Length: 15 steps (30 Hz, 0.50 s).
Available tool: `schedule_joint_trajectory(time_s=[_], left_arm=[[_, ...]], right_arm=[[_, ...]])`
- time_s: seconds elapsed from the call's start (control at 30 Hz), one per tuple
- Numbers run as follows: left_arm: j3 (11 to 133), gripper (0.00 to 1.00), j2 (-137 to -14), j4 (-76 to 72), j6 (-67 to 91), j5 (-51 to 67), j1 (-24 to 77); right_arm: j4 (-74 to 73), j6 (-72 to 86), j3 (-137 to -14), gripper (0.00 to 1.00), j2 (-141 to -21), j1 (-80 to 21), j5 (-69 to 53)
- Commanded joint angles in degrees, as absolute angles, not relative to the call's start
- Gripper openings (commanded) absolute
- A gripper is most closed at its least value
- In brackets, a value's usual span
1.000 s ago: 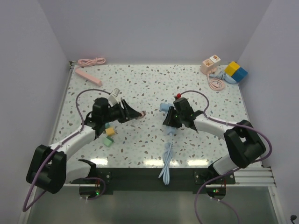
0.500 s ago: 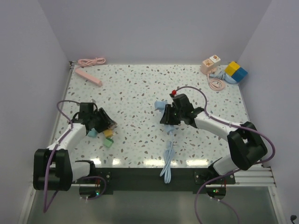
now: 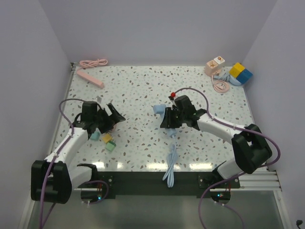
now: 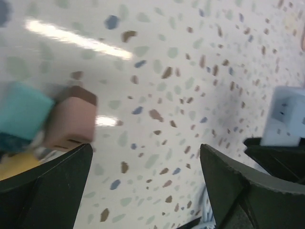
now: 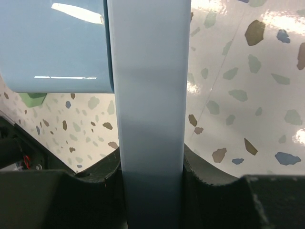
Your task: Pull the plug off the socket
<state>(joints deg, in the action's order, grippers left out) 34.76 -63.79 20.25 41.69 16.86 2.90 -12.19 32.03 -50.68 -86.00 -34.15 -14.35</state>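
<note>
Pale blue plastic fills the right wrist view: the socket [image 5: 148, 95] stands as an upright bar straight between the right jaws [image 3: 166, 120], which are clenched on it from both sides. A wider pale blue part of the socket spreads out above and to the left of the grip. From overhead, the socket sticks out just past the tips of these jaws, and its blue cable [image 3: 170, 164] trails back beneath them toward the near edge of the speckled desk [image 3: 143, 86].

The left jaws [image 4: 147, 150] are spread wide and hold nothing, with only bare desk between their two dark fingers [image 4: 47, 186]. The pinkish-brown plug [image 4: 71, 121] lies on the desk just ahead of the left-hand finger, outside the gap and free of the socket. It touches a teal block [image 4: 21, 114] on its far side from the gap. A yellow block [image 4: 14, 164] sits right against that same finger, blurred. Beyond the right-hand finger, well apart from the plug, the socket's slotted face shows in the other arm's grip.
</note>
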Motion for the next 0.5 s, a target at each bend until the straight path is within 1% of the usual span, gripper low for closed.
schedule_joint_trajectory(time_s=[0.0, 0.03, 0.17, 0.37, 0.47], left_arm=[[39.6, 1.0, -64.9, 6.4, 47.4, 27.2, 9.4], [40.5, 1.0, -66.1, 4.8, 48.2, 27.2, 12.4], [45.4, 1.0, -72.2, -2.8, 53.3, 27.2, 16.9], [50.4, 1.0, -78.5, -3.7, 57.0, 25.9, 21.9], [50.4, 1.0, -80.7, -5.4, 58.4, 25.8, 23.9]], right_arm=[[-10.7, 30.8, -54.0, 0.0, -86.6, -35.6, -17.1], [-11.0, 30.7, -54.1, 0.0, -86.7, -36.0, -17.1], [-11.2, 30.8, -54.7, 0.0, -87.3, -37.4, -15.8], [-10.5, 31.6, -54.5, 0.0, -87.4, -38.4, -14.4], [-9.8, 31.9, -54.4, 0.0, -87.4, -38.8, -14.1]])
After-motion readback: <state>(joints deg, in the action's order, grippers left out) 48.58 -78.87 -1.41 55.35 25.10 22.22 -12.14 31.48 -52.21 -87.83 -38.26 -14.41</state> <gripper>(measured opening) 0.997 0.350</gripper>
